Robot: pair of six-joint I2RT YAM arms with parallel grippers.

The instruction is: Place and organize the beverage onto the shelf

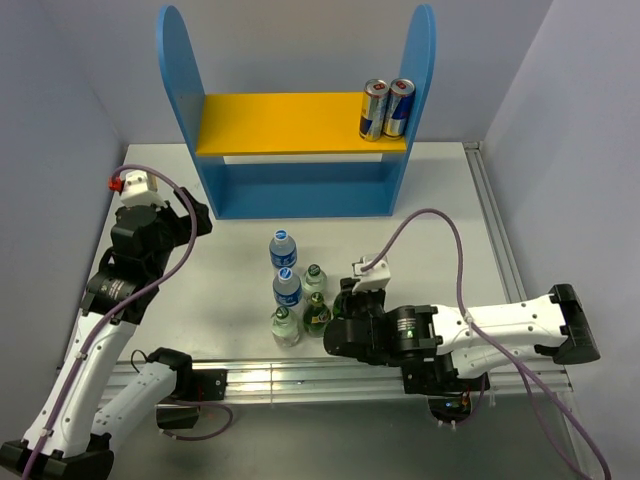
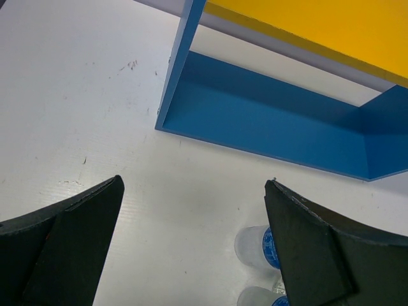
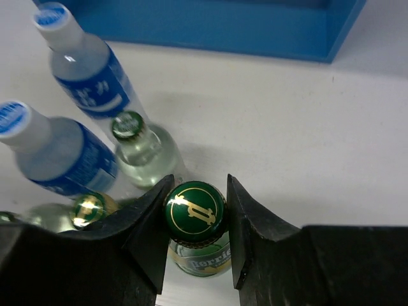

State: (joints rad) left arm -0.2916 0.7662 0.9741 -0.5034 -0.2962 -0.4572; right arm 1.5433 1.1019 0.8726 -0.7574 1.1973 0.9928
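Step in hand: pick-up of one beverage from the group at the table's centre. The right gripper (image 3: 197, 203) has its fingers closed on the neck of a green glass bottle (image 3: 199, 260), one pad on each side of its green cap with gold emblem (image 3: 195, 212). The bottle is upright at the 4 o'clock edge of the group, already being lifted off the table. The left gripper (image 2: 194, 191) has its fingers spread fully and holds nothing; it hovers at the table's 10 o'clock, just off the near left corner of the shelf (image 1: 300, 205). The shelf stands at 12 o'clock against the back wall; its lower tier is unoccupied, and two drink cans (image 1: 387, 108) stand side by side at the 3 o'clock end of the yellow upper board (image 1: 280, 120). Two water bottles (image 1: 284, 248) with blue caps and three more green-capped bottles (image 1: 314, 278) stand close around the held one. Judgement: the move calls for a straight vertical lift to clear these neighbours, then a carry toward 12 o'clock and an upright set-down on a tier. A grip this high on the bottle risks swing. Surface: white table (image 1: 450, 230), lightly scuffed, with a metal rail (image 1: 300, 380) at 6 o'clock. Room: plain pale walls (image 1: 300, 40) at 9, 12 and 3 o'clock.
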